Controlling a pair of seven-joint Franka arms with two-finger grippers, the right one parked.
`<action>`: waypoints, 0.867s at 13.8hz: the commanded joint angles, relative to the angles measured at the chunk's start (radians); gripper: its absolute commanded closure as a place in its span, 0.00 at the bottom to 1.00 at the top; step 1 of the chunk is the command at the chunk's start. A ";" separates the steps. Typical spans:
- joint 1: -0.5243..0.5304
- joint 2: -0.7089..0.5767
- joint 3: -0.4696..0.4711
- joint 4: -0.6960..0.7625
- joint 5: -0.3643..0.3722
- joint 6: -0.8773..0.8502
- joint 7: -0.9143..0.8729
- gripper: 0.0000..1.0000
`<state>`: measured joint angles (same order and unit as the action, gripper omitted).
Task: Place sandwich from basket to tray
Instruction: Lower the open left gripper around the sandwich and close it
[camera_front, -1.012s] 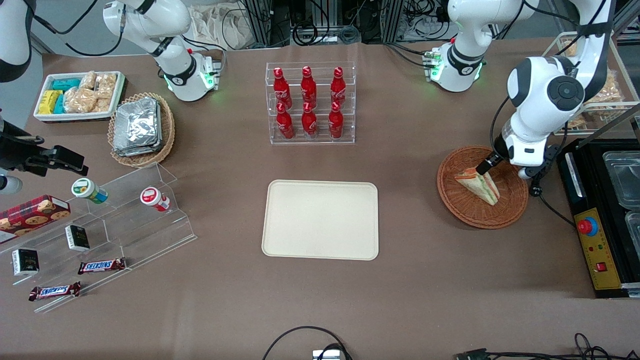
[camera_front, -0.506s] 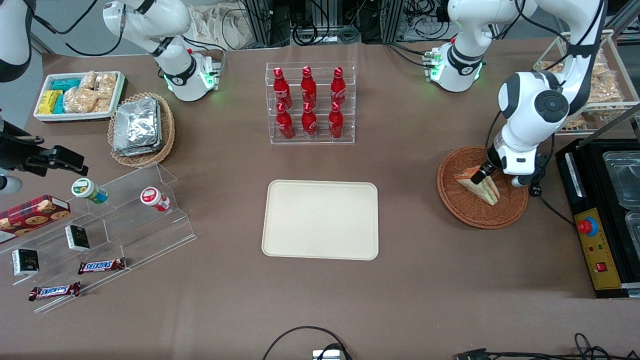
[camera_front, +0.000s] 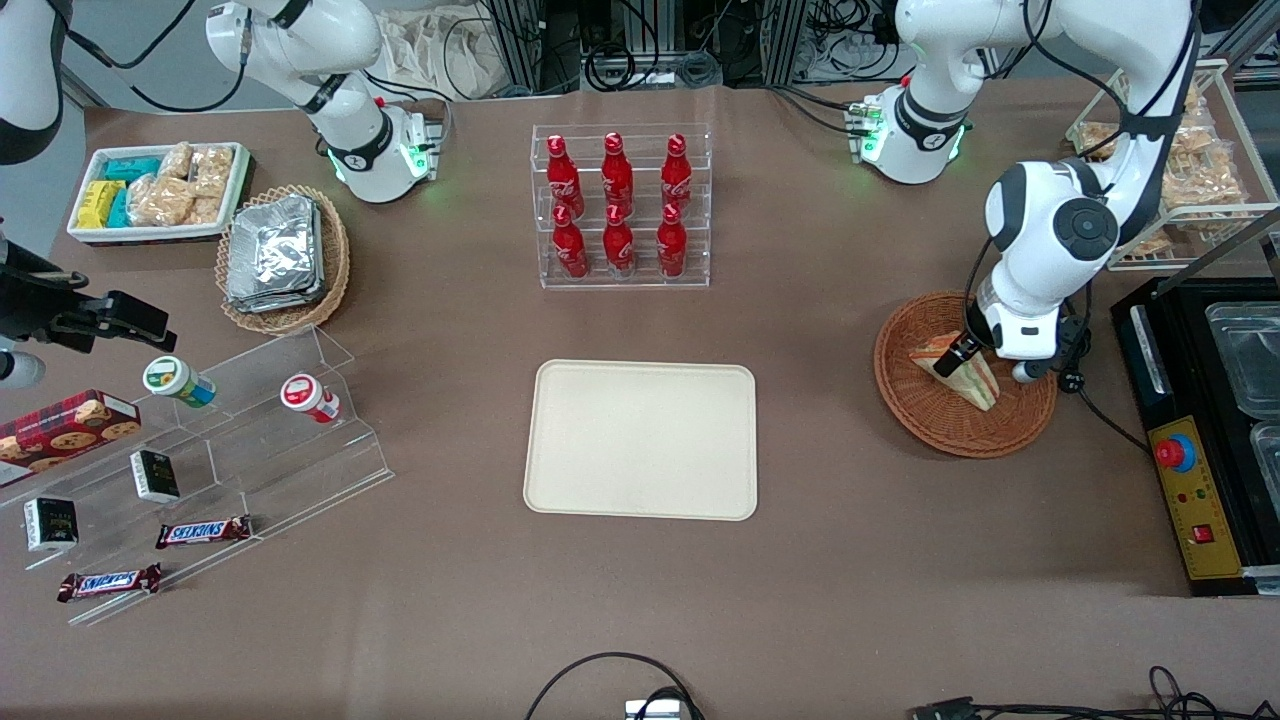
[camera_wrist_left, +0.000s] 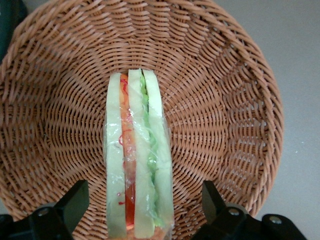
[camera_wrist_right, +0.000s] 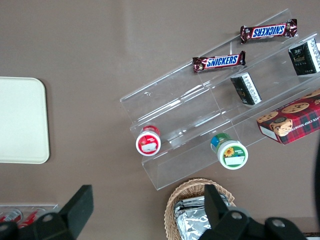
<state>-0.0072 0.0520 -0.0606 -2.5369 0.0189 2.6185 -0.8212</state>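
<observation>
The gripper (camera_wrist_left: 140, 210) straddles the sandwich (camera_wrist_left: 137, 165) with fingers (camera_wrist_left: 75, 202) spread, their bases cut off by the wrist view's edge, as is the sandwich's wide end. From the front, the working arm covers part of the basket (camera_front: 940, 425) and the sandwich's farther end.

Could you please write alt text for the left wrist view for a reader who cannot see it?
A wrapped triangular sandwich stands on edge in a round wicker basket, its bread, orange-red and green layers showing. The open hand straddles it, one finger at each side, not touching.
</observation>
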 joint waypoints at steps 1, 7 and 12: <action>0.004 0.029 -0.001 -0.042 0.013 0.103 -0.026 0.00; 0.004 0.058 0.002 -0.048 0.013 0.141 -0.021 0.43; 0.003 0.037 0.002 -0.045 0.058 0.126 -0.006 0.65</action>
<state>-0.0073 0.1108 -0.0571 -2.5691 0.0388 2.7243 -0.8209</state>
